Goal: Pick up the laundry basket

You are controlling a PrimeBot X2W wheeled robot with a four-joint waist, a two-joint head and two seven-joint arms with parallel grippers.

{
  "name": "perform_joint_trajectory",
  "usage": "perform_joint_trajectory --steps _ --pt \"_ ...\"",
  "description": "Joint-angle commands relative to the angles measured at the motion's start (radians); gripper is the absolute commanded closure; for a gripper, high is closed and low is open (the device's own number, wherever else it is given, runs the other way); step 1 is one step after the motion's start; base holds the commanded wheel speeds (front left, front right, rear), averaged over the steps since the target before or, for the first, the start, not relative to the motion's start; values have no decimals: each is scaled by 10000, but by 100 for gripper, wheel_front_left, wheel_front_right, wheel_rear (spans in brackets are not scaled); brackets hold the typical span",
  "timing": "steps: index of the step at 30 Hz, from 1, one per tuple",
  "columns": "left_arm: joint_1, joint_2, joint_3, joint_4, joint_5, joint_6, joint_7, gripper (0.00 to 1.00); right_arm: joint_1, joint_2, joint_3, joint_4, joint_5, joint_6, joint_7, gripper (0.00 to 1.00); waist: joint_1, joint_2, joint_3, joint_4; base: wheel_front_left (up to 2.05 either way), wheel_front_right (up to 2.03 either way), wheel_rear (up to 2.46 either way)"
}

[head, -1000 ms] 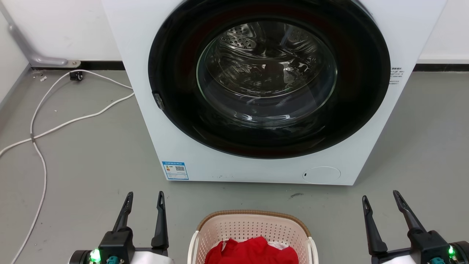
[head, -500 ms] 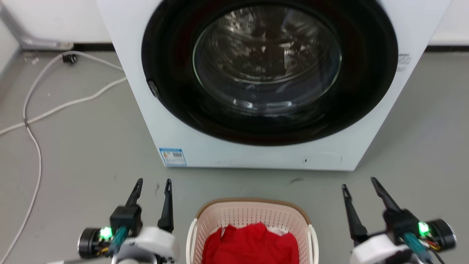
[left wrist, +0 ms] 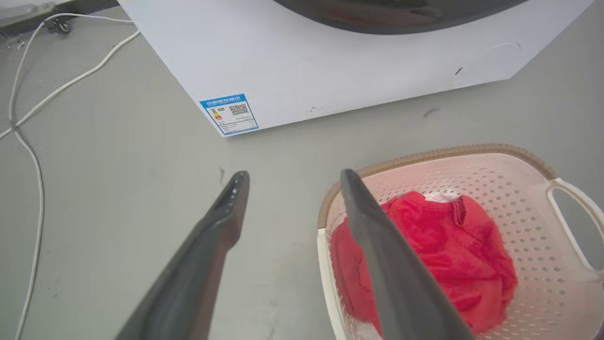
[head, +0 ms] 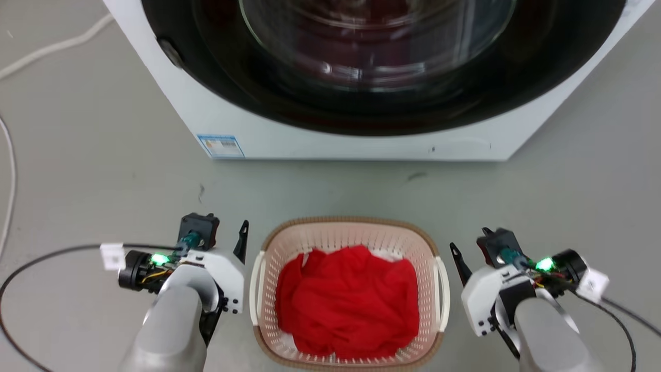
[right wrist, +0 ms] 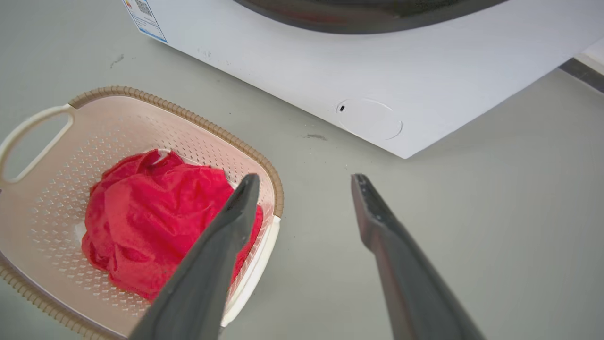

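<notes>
The left gripper (left wrist: 293, 174) and right gripper (right wrist: 306, 177) are hanging released and empty, flanking the laundry basket (head: 351, 237) on the floor (head: 103, 155).

A smooth grey floor (head: 93, 155) runs under a white front-loading washing machine (head: 320, 142) with a dark round glass door (head: 377, 62). A blue energy label (head: 221, 146) sits at the washer's lower left corner and a round service flap (right wrist: 369, 119) at its lower right. A white cable (head: 51, 47) lies on the floor at left, and a small dark scuff (head: 416, 176) marks the floor just before the machine.
</notes>
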Motion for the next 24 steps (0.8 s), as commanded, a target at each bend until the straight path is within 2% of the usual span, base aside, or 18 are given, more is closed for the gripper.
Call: perform_joint_trajectory --steps 1,7,13,24 --pt "-299 82 -121 353 41 -43 94 0 -398 -2 80 421 -63 -10 183 0 -3 0 708 -118 0 0 0" --pt "-1304 107 -694 1840 -112 -147 528 0 -1726 -4 600 2193 321 -10 1011 0 -3 0 1635 -161 0 0 0" --pt "-2004 -66 -1573 2693 -536 -159 894 0 -2649 -2 1276 3267 962 -10 1509 0 -3 0 2486 -123 0 0 0" --pt "-2751 -37 -2844 3312 -1549 -164 1512 0 -3416 -2 2520 3888 2330 -10 2179 0 -3 0 3771 -25 0 0 0"
